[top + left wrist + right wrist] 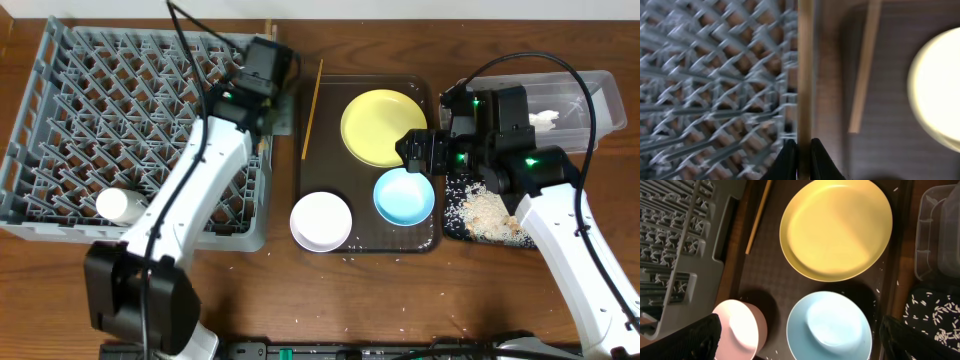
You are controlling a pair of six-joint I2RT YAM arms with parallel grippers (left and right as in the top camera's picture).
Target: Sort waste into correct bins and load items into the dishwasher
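Now left fingers [787, 161] pinch a chopstick [805, 75] at the dish rack [715, 80] edge.

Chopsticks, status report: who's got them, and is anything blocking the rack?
Left hand shut on one chopstick, at the rack edge. Right hand open above the blue bowl. Second chopstick lying along brown tray left rim. No obstruction seen.

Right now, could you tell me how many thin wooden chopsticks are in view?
2 chopsticks: one pinched in the left fingers beside the grey plastic dish rack, one lying on the dark brown tray's left edge.
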